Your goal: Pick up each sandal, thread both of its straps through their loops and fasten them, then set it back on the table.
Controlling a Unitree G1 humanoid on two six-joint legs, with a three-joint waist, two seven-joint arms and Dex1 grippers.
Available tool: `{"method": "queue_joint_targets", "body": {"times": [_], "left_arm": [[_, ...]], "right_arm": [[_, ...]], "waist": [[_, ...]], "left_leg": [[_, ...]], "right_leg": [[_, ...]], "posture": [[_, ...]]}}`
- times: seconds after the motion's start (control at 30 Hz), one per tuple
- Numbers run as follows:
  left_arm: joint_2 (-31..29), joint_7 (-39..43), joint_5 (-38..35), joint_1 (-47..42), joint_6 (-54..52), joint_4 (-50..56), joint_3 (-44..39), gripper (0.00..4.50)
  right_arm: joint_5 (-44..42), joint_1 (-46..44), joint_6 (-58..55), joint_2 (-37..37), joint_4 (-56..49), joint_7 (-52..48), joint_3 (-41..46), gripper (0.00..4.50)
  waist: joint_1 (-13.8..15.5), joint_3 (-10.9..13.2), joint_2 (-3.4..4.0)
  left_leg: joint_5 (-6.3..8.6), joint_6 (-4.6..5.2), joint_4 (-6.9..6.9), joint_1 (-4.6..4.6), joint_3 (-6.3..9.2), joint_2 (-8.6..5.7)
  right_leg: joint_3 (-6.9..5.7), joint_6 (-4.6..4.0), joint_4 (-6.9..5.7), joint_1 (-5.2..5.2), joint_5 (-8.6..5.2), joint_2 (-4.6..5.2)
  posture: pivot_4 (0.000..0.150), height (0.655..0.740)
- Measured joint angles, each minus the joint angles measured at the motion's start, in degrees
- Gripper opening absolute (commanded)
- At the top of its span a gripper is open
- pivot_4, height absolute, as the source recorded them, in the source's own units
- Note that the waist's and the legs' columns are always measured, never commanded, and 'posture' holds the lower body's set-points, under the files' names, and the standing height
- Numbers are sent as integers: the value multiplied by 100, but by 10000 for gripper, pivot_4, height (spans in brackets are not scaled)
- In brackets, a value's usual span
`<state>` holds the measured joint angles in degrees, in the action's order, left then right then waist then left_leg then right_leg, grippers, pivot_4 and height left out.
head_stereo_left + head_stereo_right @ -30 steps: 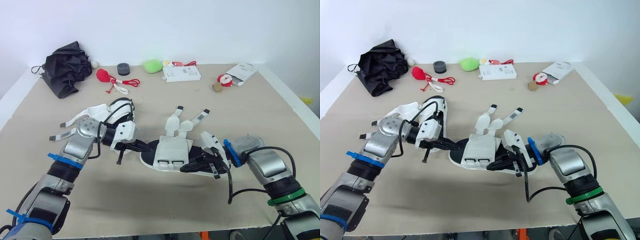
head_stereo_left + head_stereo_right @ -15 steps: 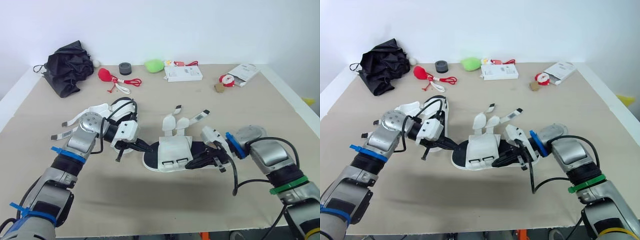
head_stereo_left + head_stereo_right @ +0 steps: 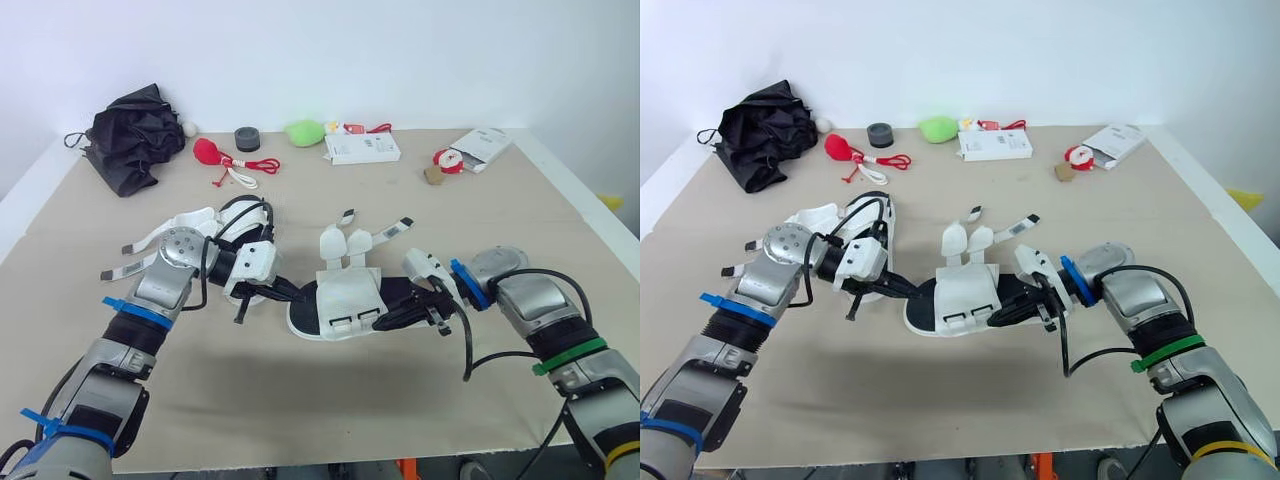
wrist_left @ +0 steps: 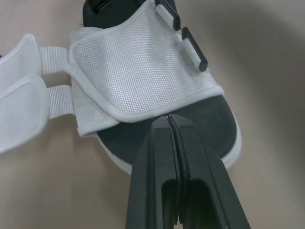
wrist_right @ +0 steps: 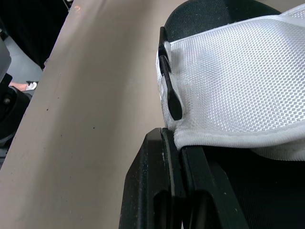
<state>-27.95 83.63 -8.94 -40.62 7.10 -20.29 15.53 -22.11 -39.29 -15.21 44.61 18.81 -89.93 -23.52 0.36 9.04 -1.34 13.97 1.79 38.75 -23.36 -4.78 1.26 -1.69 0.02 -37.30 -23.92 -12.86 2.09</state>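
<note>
A sandal point(image 3: 345, 300) with a white mesh upper and black sole lies mid-table, its two white straps point(image 3: 350, 240) loose and pointing away from me. My left gripper point(image 3: 297, 297) is shut; in the left wrist view its tips point(image 4: 170, 119) rest on the toe end, against the hem of the mesh upper point(image 4: 138, 71). My right gripper point(image 3: 386, 319) reaches in from the heel side and is shut on the edge of the upper point(image 5: 238, 81), beside the black loops point(image 5: 169, 90). A second white sandal point(image 3: 195, 228) lies behind my left wrist with its straps undone.
Along the back of the table point(image 3: 300, 400) lie a black bundle point(image 3: 135, 135), a red item with a cord point(image 3: 210, 152), a dark roll point(image 3: 246, 137), a green lump point(image 3: 305, 131), a white box point(image 3: 362, 147) and an open white box point(image 3: 484, 146).
My right gripper has pulled the sandal's heel end slightly away from me, and the sandal has turned a little, its straps swinging left. My left gripper has stayed at the toe.
</note>
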Motion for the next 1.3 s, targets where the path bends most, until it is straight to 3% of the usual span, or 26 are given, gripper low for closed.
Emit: {"method": "queue_joint_targets", "body": {"times": [1.03,1.3], "left_arm": [[273,-795,674,71,932,-546,325,318],[340,-1075,631,315,-275,98,326,318]], "right_arm": [[116,467,-437,-88,-412,77,587,0],[200,491,-493,-87,-463,130,646,0]], "waist": [[17,-3,-2],[31,-10,-4]], "left_leg": [[-4,3,1,3,-12,3],[-13,12,9,8,-12,2]], "right_leg": [[-5,-27,1,0,25,8],[-14,9,2,10,20,19]], "posture": [[1500,7400],[1500,7400]]}}
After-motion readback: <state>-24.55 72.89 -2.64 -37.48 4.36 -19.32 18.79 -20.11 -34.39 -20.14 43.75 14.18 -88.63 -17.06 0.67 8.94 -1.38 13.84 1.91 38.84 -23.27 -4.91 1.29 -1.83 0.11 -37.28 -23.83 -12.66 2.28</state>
